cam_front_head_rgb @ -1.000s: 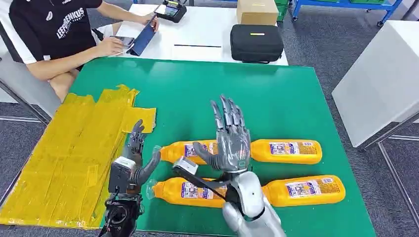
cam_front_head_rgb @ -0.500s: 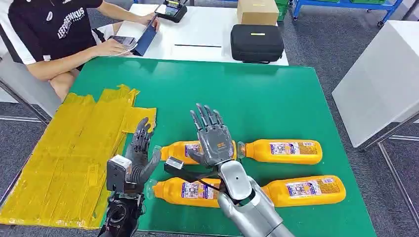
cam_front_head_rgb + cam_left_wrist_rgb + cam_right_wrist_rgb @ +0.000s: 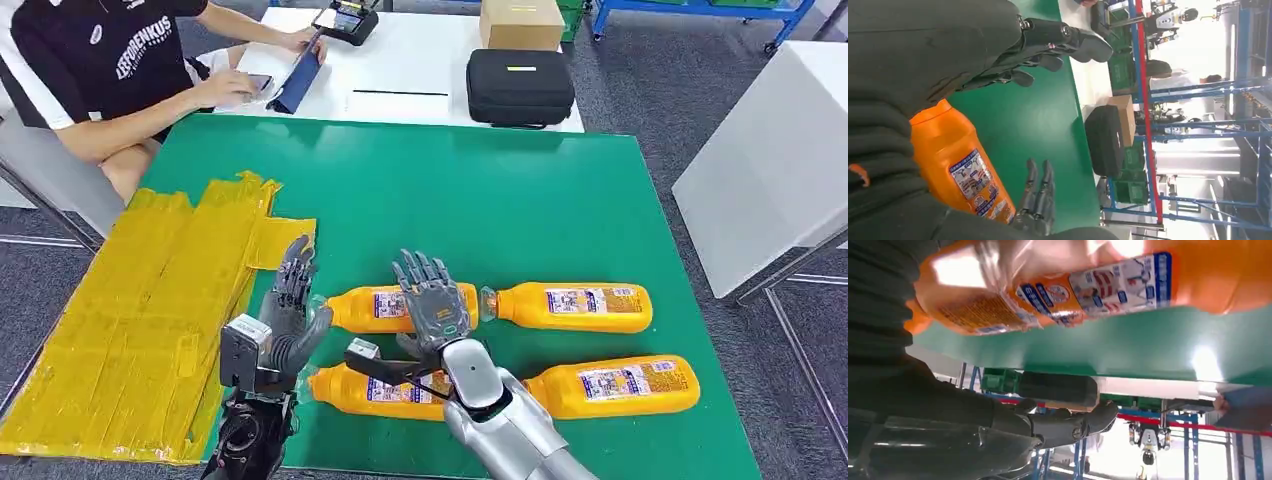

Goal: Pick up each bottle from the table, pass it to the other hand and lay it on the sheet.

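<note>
Several orange bottles lie on the green table in two rows. My right hand is low over the far-left bottle, fingers spread, palm down on its label end; nothing is gripped. In the right wrist view that bottle sits just by the palm, with the fingers stretched past it. My left hand stands open beside the same bottle's cap, fingers pointing away from me. The left wrist view shows the bottle close by its fingers. The yellow sheet covers the table's left side.
The far-right bottle and the two near bottles lie around my right arm. A person sits at the far left by a white table with a black case and a cardboard box. A white table stands to the right.
My right hand has come down from raised above the bottles onto the far-left bottle. My left hand has edged forward toward that bottle's cap. The bottles have not moved.
</note>
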Available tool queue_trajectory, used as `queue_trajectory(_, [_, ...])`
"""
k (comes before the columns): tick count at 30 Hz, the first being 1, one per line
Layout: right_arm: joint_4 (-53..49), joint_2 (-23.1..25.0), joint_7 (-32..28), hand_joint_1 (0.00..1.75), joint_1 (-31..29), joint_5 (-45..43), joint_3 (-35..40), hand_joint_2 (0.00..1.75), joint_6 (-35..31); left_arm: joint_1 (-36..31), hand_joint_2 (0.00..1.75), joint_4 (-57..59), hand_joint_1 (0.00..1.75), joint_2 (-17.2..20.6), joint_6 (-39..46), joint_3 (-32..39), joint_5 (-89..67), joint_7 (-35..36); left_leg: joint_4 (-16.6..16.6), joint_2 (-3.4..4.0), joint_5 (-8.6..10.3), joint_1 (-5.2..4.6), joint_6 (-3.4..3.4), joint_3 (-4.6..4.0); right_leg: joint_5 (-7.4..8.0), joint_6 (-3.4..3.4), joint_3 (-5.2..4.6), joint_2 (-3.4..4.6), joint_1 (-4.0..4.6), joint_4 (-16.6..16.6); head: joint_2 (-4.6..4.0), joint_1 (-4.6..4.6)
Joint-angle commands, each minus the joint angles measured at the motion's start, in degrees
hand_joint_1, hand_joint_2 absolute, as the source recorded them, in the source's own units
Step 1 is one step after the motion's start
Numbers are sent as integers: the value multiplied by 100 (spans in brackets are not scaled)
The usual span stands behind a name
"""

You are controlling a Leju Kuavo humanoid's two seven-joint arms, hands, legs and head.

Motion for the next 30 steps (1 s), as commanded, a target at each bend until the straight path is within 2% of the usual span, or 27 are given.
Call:
queue_trajectory(1, [445, -71, 8, 0, -161, -66, 207, 175, 339, -238, 175, 177, 0, 149, 42, -45, -17, 78, -2, 3, -7, 4, -9, 19, -6, -9, 20, -4, 5, -4, 0, 0])
queue_trajectory(9, [809, -175, 630, 0, -364, -103, -348, 175, 258, -278, 175, 254, 0, 134, 116, -110, -94, 133, -2, -3, -12, 1, -12, 34, -15, -12, 35, -14, 3, -2, 0, 0])
queue_trajectory(19, [1865, -118, 756, 0, -918, -108, -934, 175, 192, -275, 175, 330, 0, 145, 207, -195, -59, 159, -3, 3, -6, -1, -9, 23, -6, -9, 22, -5, 1, -3, 0, 0])
queue_trajectory(21, [1881, -145, 756, 0, -940, -109, -945, 175, 209, -273, 175, 332, 0, 146, 207, -197, -59, 159, -3, 6, -12, -1, -12, 34, -11, -11, 33, -4, 2, -3, 0, 0])
queue_trajectory(23, [1994, -125, 676, 9, -1012, -158, -1016, 175, 225, -264, 175, 335, 0, 151, 207, -209, -55, 159, -3, 3, -5, -1, -8, 20, -5, -7, 19, -4, 1, -4, 0, 0])
queue_trajectory(27, [1994, -125, 676, 9, -1012, -158, -1016, 175, 225, -264, 175, 335, 0, 151, 207, -209, -55, 159, -2, 8, -13, -1, -11, 33, -11, -10, 31, -2, 2, -3, 0, 0])
queue_trajectory(28, [2017, -102, 635, 47, -1022, -195, -1053, 175, 222, -262, 175, 331, 0, 155, 206, -212, -55, 159, -2, 5, -10, -1, -9, 27, -8, -9, 26, -3, 2, -3, 0, 0])
queue_trajectory(29, [2045, -95, 591, 140, -1039, -216, -1074, 175, 244, -261, 175, 329, 0, 156, 205, -216, -55, 159, -3, 1, -4, -2, -7, 17, -4, -6, 17, -5, 1, -3, 0, 0])
queue_trajectory(30, [2090, -99, 531, 143, -1059, -226, -1096, 175, 212, -255, 175, 318, 0, 157, 205, -223, -53, 160, -3, 4, -12, -2, -12, 34, -11, -11, 32, -6, 1, -1, 0, 0])
